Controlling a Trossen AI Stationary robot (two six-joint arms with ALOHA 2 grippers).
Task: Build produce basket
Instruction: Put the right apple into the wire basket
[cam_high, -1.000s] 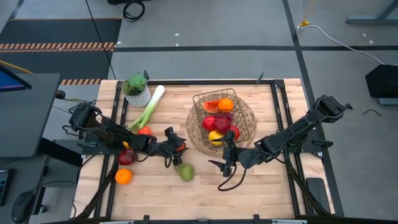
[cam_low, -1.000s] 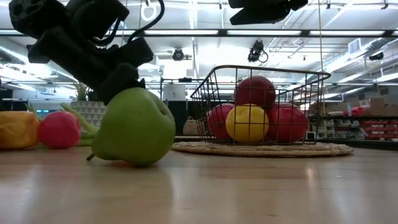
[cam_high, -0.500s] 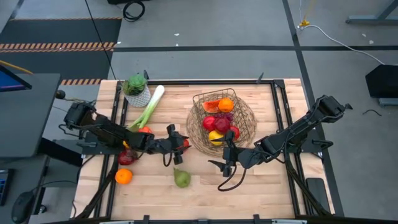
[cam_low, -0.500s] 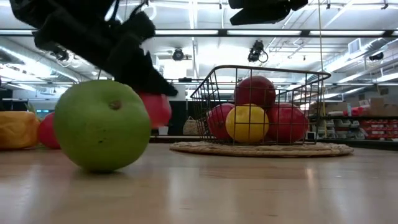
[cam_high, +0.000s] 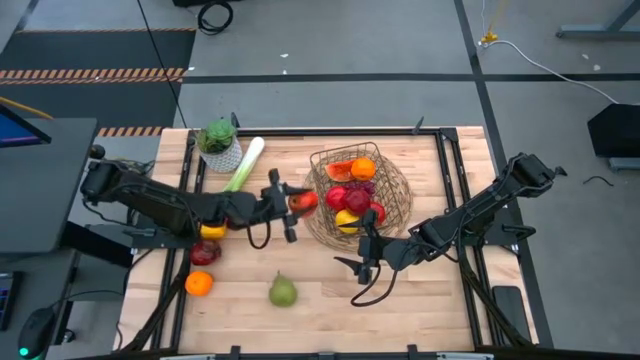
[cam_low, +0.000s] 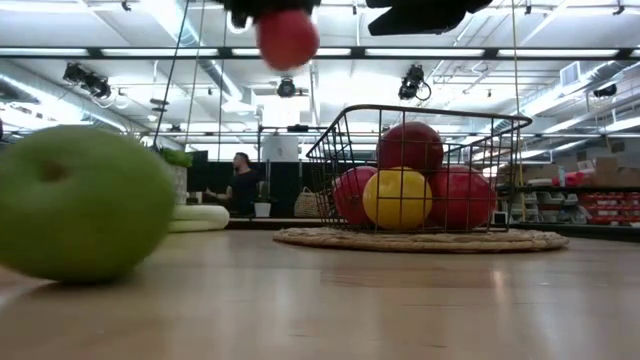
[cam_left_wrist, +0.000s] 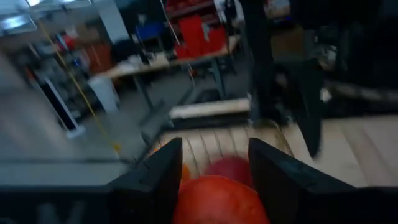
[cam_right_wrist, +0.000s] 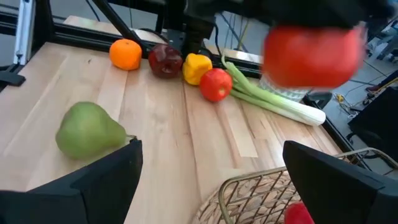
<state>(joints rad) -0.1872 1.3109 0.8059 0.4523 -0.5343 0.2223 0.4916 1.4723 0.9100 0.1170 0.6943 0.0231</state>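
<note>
Holding a red apple (cam_high: 304, 201) between my left fingers (cam_left_wrist: 163, 167), I have it lifted off the desk (cam_high: 420, 300), just left of the basket's (cam_high: 398, 200) rim in the middle of the high view. My left gripper (cam_high: 291, 204) is clenched on it; in the low view the apple (cam_low: 287, 36) hangs at the top of the frame, above and left of the basket (cam_low: 420, 160). The basket already carries red apples, an orange (cam_high: 363, 168), a yellow fruit (cam_low: 398, 198) and dark grapes. My right gripper (cam_high: 354, 265) waits below the basket in the lower middle of the high view, fingers (cam_right_wrist: 93, 186) spread wide and grasping nothing. A green pear (cam_high: 283, 292) lies alone on the desk at lower centre. At the left lie another orange (cam_high: 199, 283), a dark red apple (cam_high: 204, 252) and a yellow pepper (cam_high: 211, 231). A leek (cam_high: 244, 163) lies beside a potted plant (cam_high: 219, 142) at upper left.
</note>
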